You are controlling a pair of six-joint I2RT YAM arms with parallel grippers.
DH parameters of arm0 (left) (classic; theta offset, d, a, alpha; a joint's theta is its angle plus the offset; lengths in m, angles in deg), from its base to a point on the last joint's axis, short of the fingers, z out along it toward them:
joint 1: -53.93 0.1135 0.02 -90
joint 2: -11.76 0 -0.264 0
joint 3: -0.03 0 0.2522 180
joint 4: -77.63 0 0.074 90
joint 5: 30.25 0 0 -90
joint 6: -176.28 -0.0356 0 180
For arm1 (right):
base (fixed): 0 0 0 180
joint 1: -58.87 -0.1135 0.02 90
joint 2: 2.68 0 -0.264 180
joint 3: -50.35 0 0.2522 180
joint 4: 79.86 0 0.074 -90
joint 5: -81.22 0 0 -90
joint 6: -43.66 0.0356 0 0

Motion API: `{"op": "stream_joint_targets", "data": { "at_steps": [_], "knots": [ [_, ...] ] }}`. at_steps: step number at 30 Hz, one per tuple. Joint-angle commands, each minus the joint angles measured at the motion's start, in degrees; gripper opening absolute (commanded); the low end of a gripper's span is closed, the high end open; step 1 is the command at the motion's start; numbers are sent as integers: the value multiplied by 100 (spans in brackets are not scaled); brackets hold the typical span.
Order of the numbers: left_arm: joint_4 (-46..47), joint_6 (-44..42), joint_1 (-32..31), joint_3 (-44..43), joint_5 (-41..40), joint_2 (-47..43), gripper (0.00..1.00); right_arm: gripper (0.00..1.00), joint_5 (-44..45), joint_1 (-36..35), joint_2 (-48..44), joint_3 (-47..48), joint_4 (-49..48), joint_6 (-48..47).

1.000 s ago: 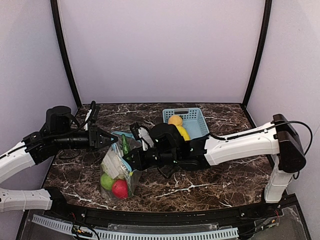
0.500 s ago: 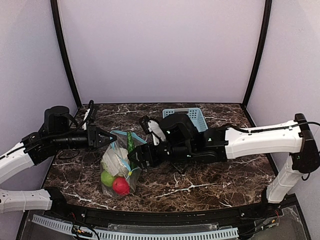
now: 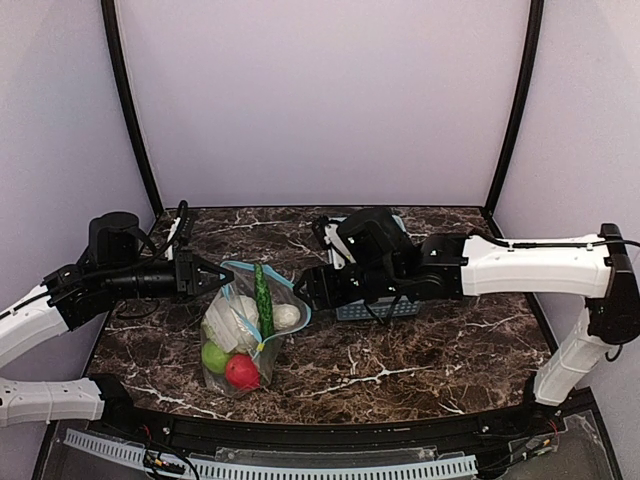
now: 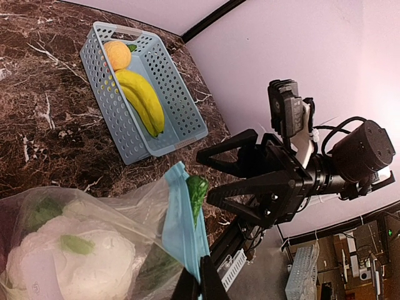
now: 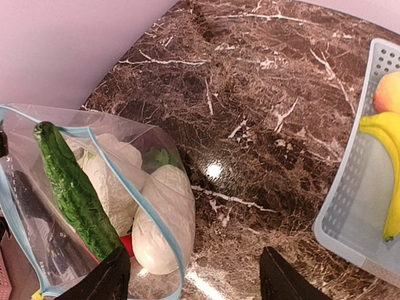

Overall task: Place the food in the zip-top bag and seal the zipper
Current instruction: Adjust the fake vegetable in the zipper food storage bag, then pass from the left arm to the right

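A dark marble worktop [image 3: 420,370] sits between lilac walls. The zip-top bag [image 3: 232,338] stands left of centre. The left fingers [image 3: 215,280] are pinched together on its teal zipper [image 5: 134,187]. The right fingers [image 3: 308,290] hang spread apart and empty, just right of the bag's open mouth. Inside are one cucumber [image 3: 263,300], two cauliflower pieces [image 3: 238,315], one green apple [image 3: 214,358] and one red apple [image 3: 241,372]. Bare worktop lies to the front and right. The blue basket [image 4: 119,119] behind holds one banana [image 4: 142,100] and one peach [image 4: 117,55].

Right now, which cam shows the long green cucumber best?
Right wrist: the long green cucumber shows nearly full length, close up, in the clear plastic bag. Top external shows it small; left wrist catches only its tip.
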Motion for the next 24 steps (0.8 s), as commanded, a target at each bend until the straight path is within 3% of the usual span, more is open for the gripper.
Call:
{"op": "stream_joint_targets", "data": {
  "at_steps": [1, 11, 12, 16, 17, 24],
  "knots": [
    [151, -19, 37, 1, 82, -106, 1, 66, -310, 49, 301, 150, 108, -103],
    [131, -23, 39, -75, 118, -33, 1, 48, -432, 156, 870, 855, -51, -689],
    [133, -20, 42, -78, 130, -10, 1, 42, -459, 176, 930, 950, -72, -768],
    [55, -46, 37, -125, 156, -21, 1, 4, -606, 198, 1039, 1369, -6, -1010],
    [-34, -63, 37, -164, 121, -35, 1, 0, -642, 193, 1022, 1473, 23, -1041],
    [-745, -442, 45, -460, -273, -131, 1, 0, -887, 106, 464, 1466, -23, -1027]
  ]
}}
